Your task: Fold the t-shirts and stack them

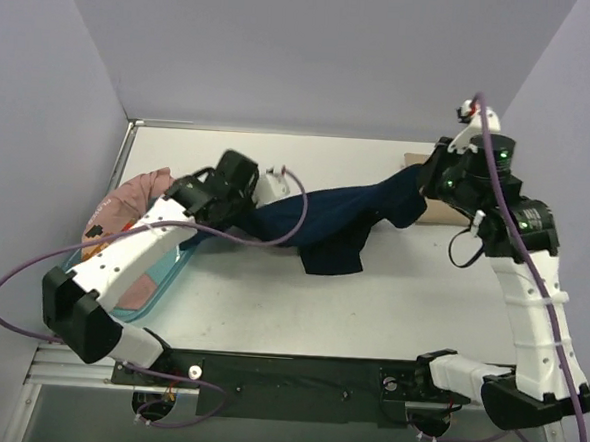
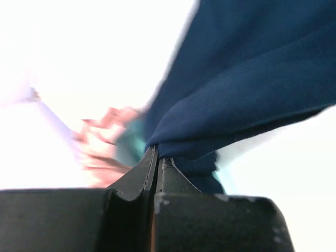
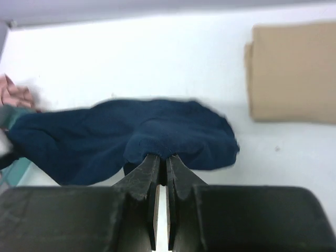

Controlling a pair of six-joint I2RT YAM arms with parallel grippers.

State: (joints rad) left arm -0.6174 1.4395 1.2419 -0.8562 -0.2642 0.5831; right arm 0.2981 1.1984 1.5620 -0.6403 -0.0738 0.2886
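Because the navy t-shirt (image 1: 335, 218) is light, limp cloth, it sags in a slack band between the two arms over the middle of the table (image 1: 390, 307), one flap drooping, and I'd expect it to bunch or twist unless gripped at corners or shoulder seams and kept taut. The left gripper (image 2: 157, 157) is pinched tight on a gathered fold at its left end, the right gripper (image 3: 161, 160) likewise on an edge at its right end. Beyond, the pink t-shirt (image 1: 136, 191) lies heaped in the teal tub (image 1: 177, 264), and the tan t-shirt (image 3: 294, 73) sits folded flat at the far right.
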